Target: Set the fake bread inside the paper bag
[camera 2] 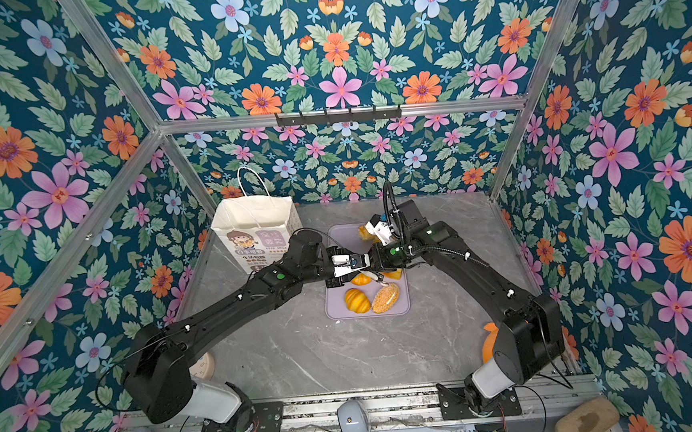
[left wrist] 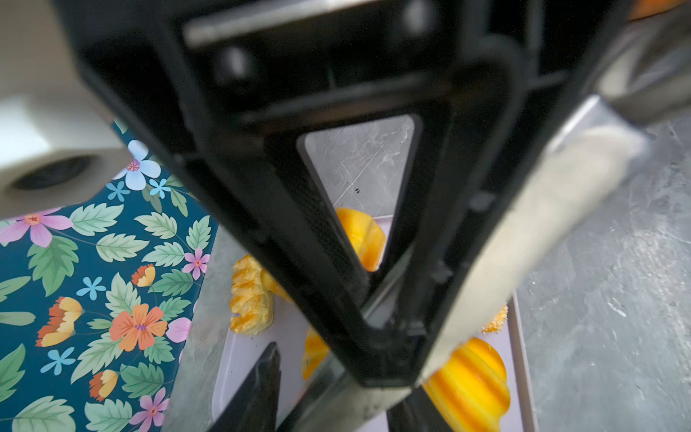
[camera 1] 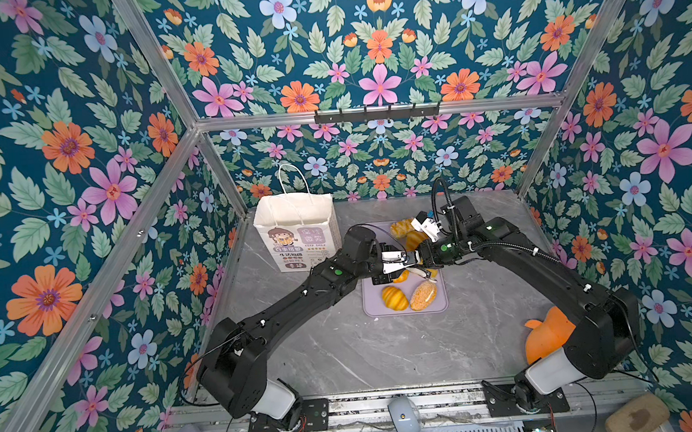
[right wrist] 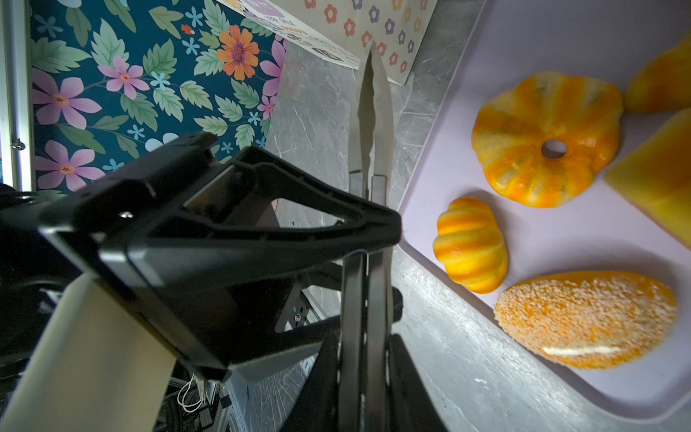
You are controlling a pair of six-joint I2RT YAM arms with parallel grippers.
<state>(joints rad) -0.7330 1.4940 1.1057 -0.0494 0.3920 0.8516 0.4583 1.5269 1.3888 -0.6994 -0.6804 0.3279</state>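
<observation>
The right gripper [right wrist: 364,355] is clamped on metal tongs [right wrist: 374,112], whose blades are together. The left gripper [left wrist: 336,377] straddles the same tongs with its fingers apart (whether they pinch, I cannot tell). Below them the fake bread [right wrist: 546,138] lies on the lilac tray [right wrist: 561,239], and the white paper bag [camera 1: 295,229] stands upright near the tray's far left corner.
</observation>
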